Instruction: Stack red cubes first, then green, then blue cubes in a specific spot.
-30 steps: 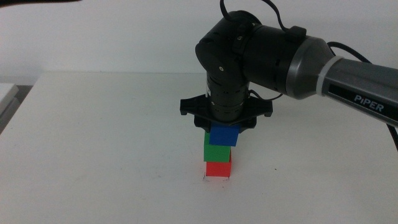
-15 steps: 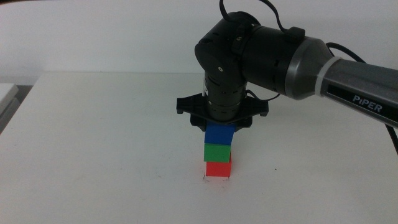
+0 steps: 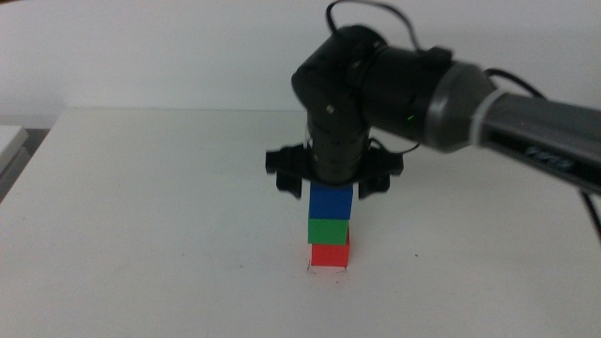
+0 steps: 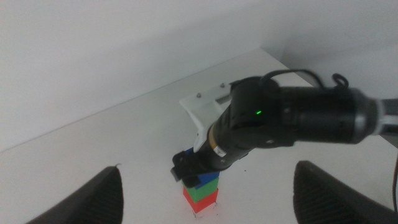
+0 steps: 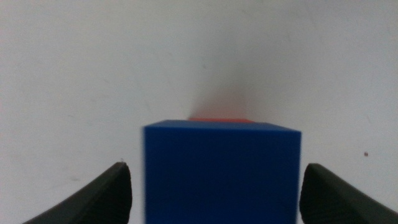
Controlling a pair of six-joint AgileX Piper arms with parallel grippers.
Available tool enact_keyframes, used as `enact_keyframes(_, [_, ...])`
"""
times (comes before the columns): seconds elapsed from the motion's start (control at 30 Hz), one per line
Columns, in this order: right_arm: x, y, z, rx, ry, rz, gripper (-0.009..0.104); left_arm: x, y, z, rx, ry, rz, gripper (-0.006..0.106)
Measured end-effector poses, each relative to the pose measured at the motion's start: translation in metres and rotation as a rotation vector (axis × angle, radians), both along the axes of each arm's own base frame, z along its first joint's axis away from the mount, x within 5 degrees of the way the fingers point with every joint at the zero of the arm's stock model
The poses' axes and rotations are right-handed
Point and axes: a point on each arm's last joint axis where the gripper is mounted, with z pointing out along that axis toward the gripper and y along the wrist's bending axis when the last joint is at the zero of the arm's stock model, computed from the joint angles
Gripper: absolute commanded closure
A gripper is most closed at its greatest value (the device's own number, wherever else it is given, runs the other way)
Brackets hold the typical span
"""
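The red cube [image 3: 330,254] sits on the marked spot on the white table [image 3: 169,216], which it covers. The green cube [image 3: 330,230] lies on it and the blue cube [image 3: 331,201] on top, a straight tower. My right gripper [image 3: 331,183] hangs just over the tower, jaws open on either side of the blue cube's top. In the right wrist view the blue cube [image 5: 222,171] fills the middle, apart from both jaws of the gripper [image 5: 217,186], with a sliver of red [image 5: 222,118] behind. My left gripper [image 4: 208,196] is open, outside the middle view, watching the tower [image 4: 201,191].
A tiny dark speck [image 3: 414,255] lies on the table right of the tower. The right arm's thick black body [image 3: 376,84] reaches in from the right above the tower. A white object [image 3: 9,141] sits off the table's left edge.
The right gripper set the blue cube down on the green one, opened its jaws and let it go. It has moved slightly sideways; the picture is blurred by its motion.
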Motion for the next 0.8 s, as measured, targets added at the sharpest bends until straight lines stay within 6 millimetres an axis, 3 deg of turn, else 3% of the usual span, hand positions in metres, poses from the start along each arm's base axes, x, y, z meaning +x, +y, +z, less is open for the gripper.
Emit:
enact_keyframes(0.07, [-0.004,-0.005,0.020,0.030,-0.045,0.007,0.002,0.000,0.000,0.000,0.000,0.000,0.000,0.007])
enact_keyframes(0.23, [-0.034,-0.046,0.110,0.088,-0.253,0.022,0.002,0.000,0.000,0.000,0.001,-0.001,0.001,0.007])
enact_keyframes(0.33, [-0.060,-0.092,0.155,0.105,-0.363,0.036,0.002,0.000,0.000,0.000,0.001,-0.001,0.001,0.007])
enact_keyframes(0.4, [-0.076,-0.128,0.168,0.087,-0.403,0.043,0.002,0.000,0.000,0.000,0.001,-0.001,0.001,0.007])
enact_keyframes(0.5, [-0.100,-0.177,0.170,0.047,-0.453,0.053,0.002,0.000,0.000,0.000,0.001,-0.001,0.001,0.007])
enact_keyframes(0.67, [-0.139,-0.240,0.148,0.056,-0.577,0.073,0.002,0.000,0.000,0.000,0.001,-0.001,0.001,0.007])
enact_keyframes(0.8, [-0.159,-0.260,0.121,0.070,-0.698,0.117,0.002,0.000,0.000,0.000,0.001,-0.001,0.001,0.007])
